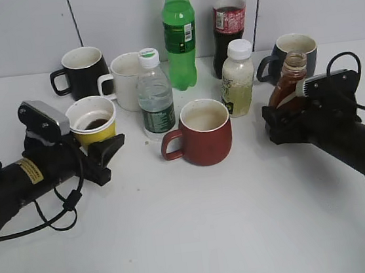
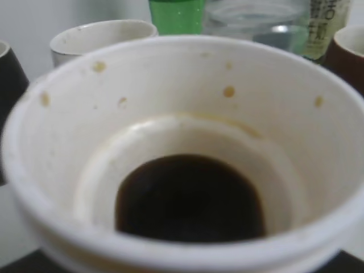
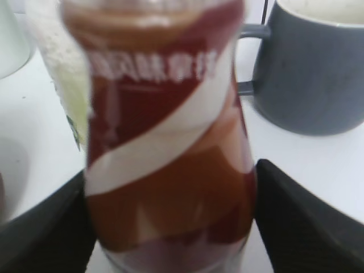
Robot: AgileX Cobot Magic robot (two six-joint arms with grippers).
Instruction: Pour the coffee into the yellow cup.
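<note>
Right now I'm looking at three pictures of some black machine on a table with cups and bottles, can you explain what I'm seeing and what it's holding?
It is a robot with two arms, each ending in a pincer. The wide picture comes from a camera facing the white table. The other two come from cameras on the wrists.

The left pincer grips the yellow cup; its wrist view looks down into the cup at dark coffee already in the bottom. The right pincer is closed on the brown coffee bottle, upright and uncapped, seen up close in its wrist view.

Also standing there: a dark-red mug, a water bottle, a green bottle, a cola bottle, a pale drink bottle, and black, white and grey mugs.
</note>
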